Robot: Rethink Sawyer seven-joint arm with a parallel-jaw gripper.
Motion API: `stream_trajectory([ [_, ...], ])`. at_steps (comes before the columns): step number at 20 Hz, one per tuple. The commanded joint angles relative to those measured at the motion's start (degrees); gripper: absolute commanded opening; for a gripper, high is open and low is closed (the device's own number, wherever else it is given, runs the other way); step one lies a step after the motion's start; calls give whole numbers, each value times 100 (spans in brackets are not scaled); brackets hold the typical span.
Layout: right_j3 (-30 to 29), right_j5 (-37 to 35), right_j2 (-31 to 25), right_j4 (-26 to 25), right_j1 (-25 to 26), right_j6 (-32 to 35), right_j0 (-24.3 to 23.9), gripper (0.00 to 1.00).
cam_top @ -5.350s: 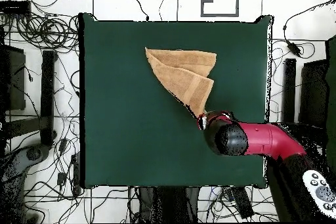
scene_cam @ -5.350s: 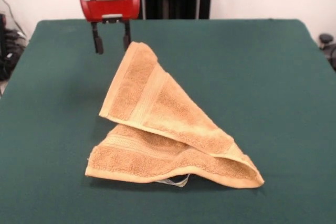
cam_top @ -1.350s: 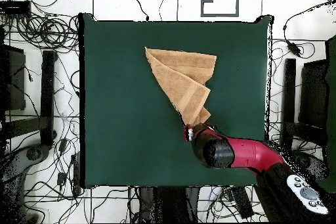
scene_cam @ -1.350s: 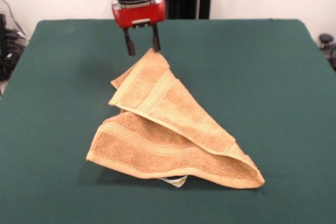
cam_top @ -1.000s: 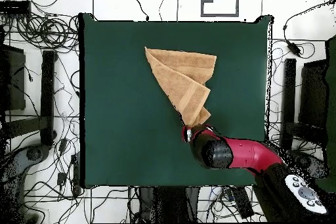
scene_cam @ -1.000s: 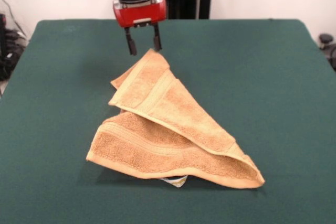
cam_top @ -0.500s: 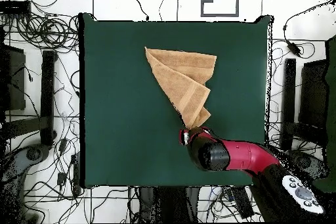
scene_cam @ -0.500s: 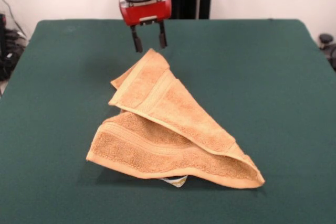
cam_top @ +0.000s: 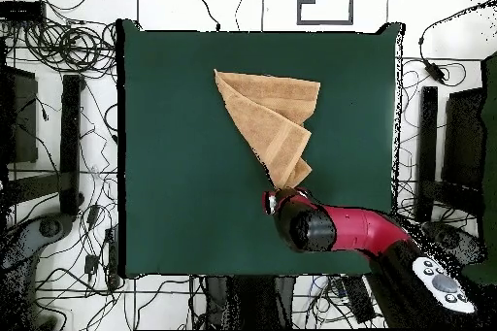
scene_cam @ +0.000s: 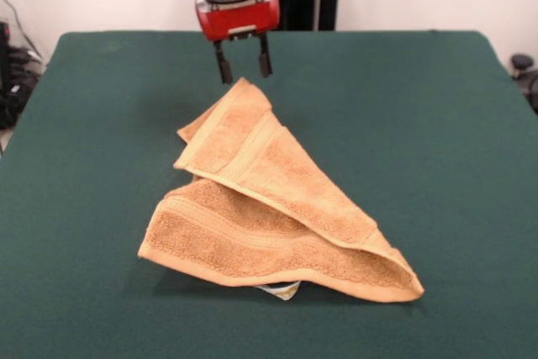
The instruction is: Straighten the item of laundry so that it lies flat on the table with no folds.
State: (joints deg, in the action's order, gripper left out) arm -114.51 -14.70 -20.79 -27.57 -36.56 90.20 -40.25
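Tool: my red-bodied tool with two black fingers (scene_cam: 244,62) hangs just above the far tip of the towel; the fingers stand parted with nothing between them, so I hold nothing.

Arm: I see the red and black arm (cam_top: 361,229) reaching in over the counter's edge in the overhead view.

Towel: the small golden-tan terry hand towel (scene_cam: 269,203) lies near the middle of the counter, folded over itself into a rough triangle, its upper layer running diagonally across the lower one.

Tag: a small white loop tag (scene_cam: 282,290) peeks out from under the near hem.

Counter: the large counter covered in dark green felt-like cloth (scene_cam: 437,140) has plenty of bare room all round the towel.

Progress: I judge the job barely begun; the towel is doubled, no part spread flat.

Left to do: I would take the tip below the tool, draw the upper layer back off the lower, then smooth any remaining crease.
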Motion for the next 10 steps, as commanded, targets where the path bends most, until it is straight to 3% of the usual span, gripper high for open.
stream_trajectory([
  [1,165,579,15,-443,424,484,432,100],
  [10,526,1143,301,-703,1089,566,566,100],
])
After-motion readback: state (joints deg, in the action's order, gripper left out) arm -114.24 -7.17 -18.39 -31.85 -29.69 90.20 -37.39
